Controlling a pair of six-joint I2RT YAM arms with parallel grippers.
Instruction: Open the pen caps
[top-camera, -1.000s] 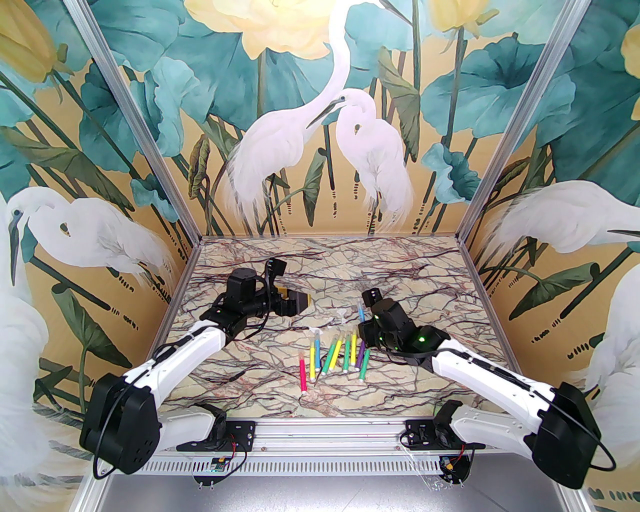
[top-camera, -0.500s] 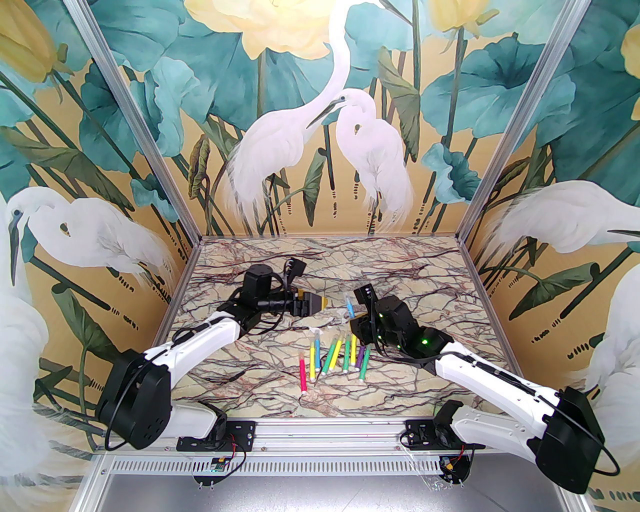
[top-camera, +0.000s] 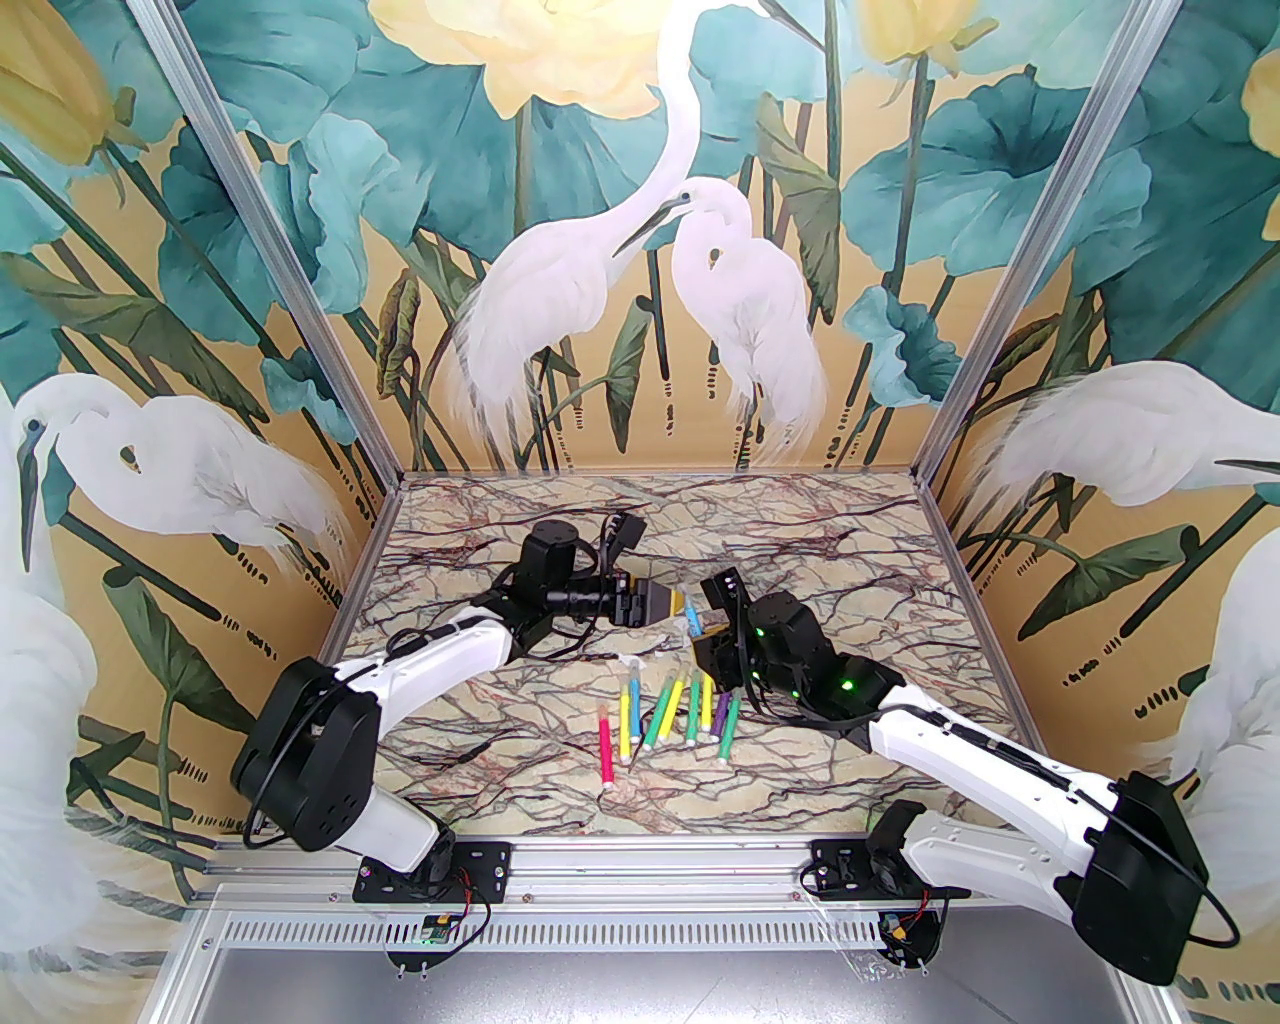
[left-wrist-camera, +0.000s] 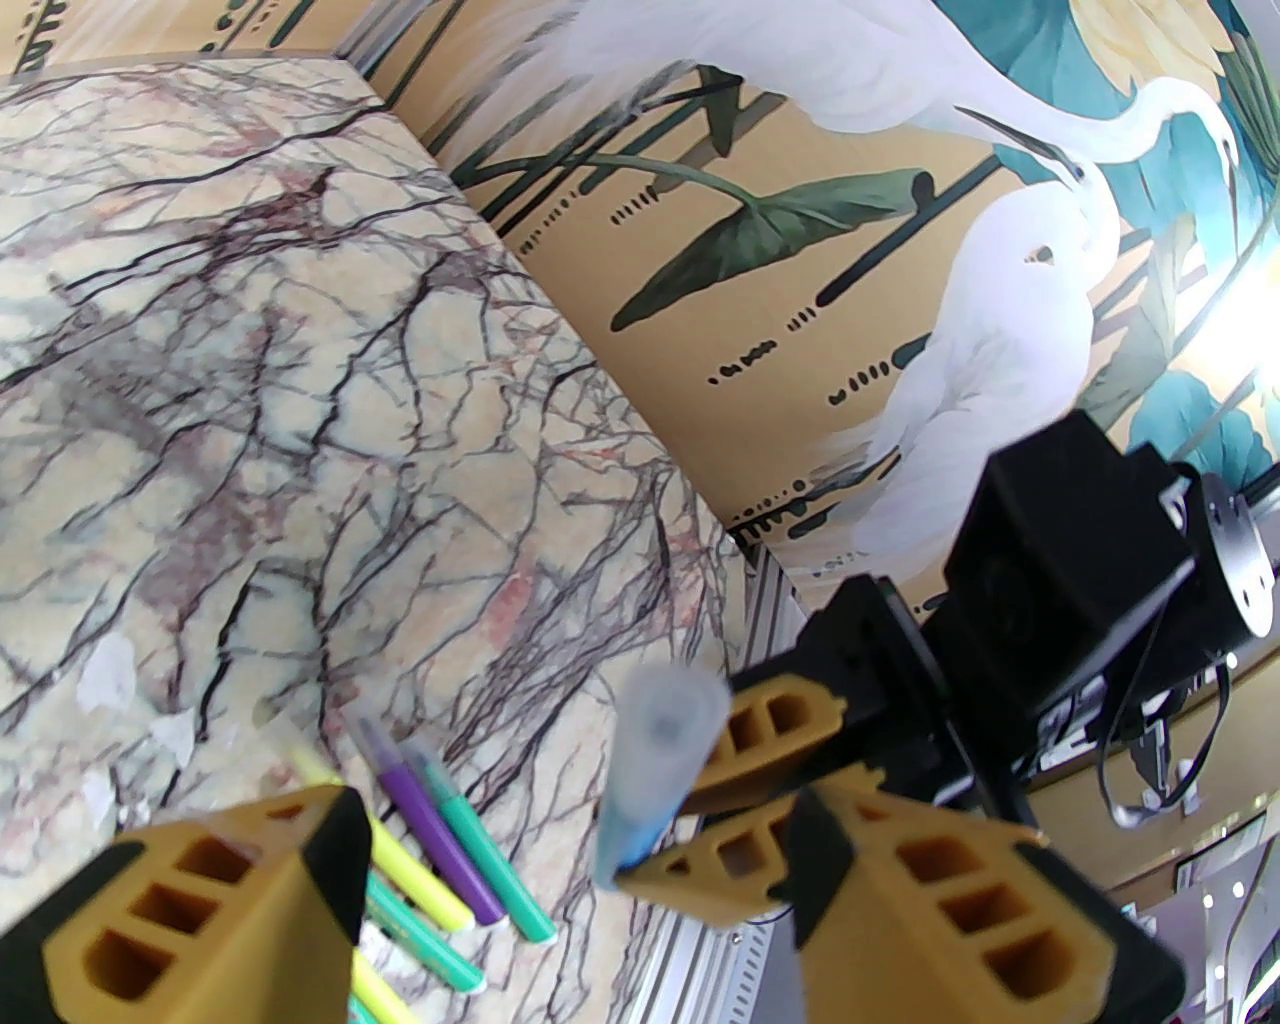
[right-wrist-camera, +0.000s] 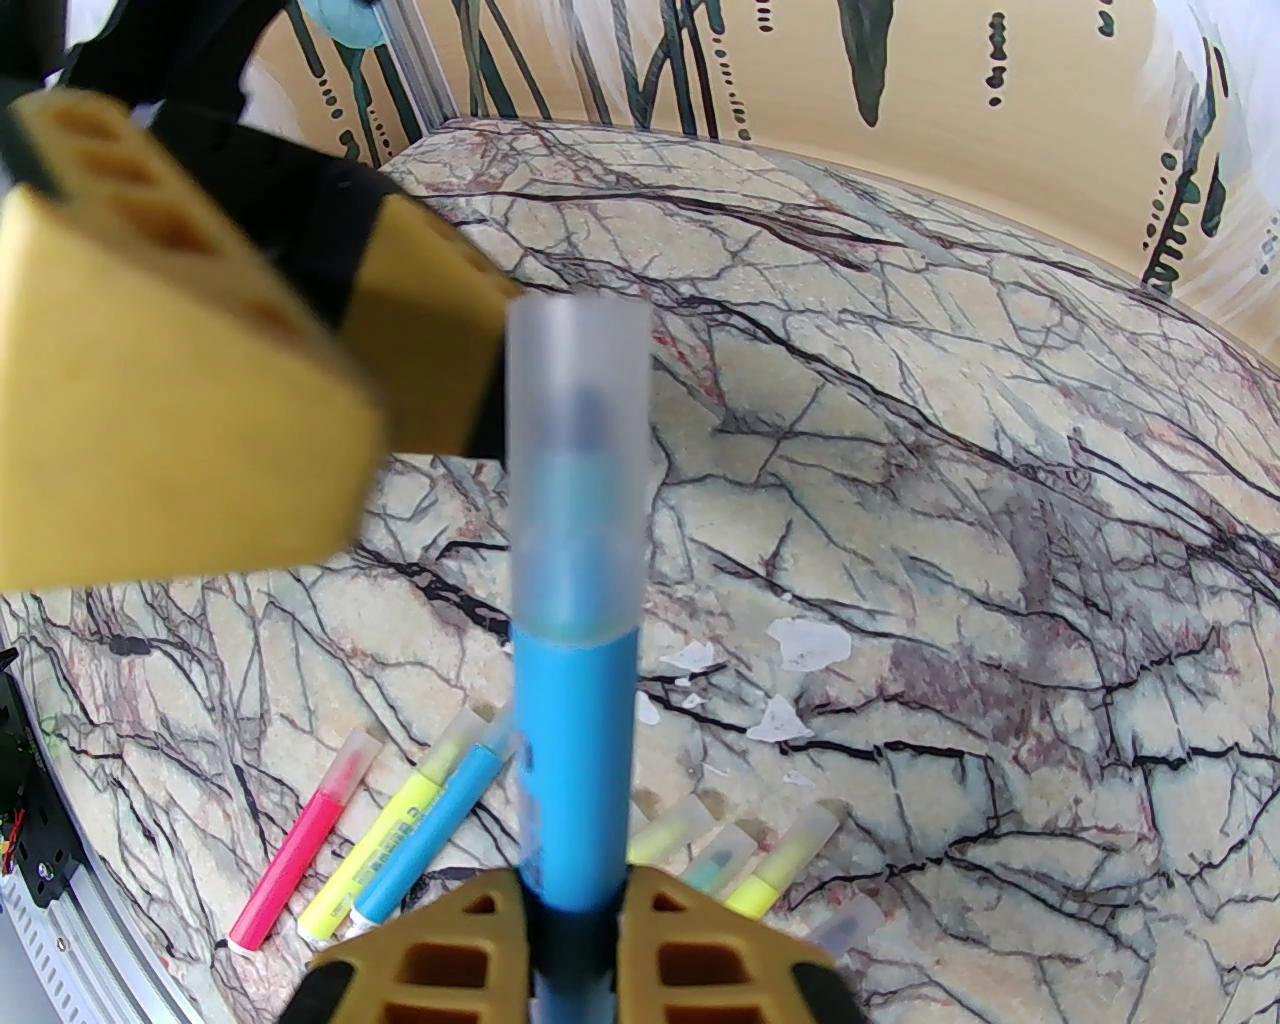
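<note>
While pen caps (right-wrist-camera: 352, 758) top clustered pens (right-wrist-camera: 390, 835), flecks (right-wrist-camera: 808, 640) adjoin.

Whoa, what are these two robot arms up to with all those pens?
The right hand grips a blue pen by its barrel, raised above the marble table, with its clear cap on. The left hand is open right beside that cap, not yet gripping it. The other pens lie on the table.

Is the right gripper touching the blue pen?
Touching. In the right wrist view, the right gripper has its yellow fingers pressed against both sides of the blue pen, with no gap.
</note>
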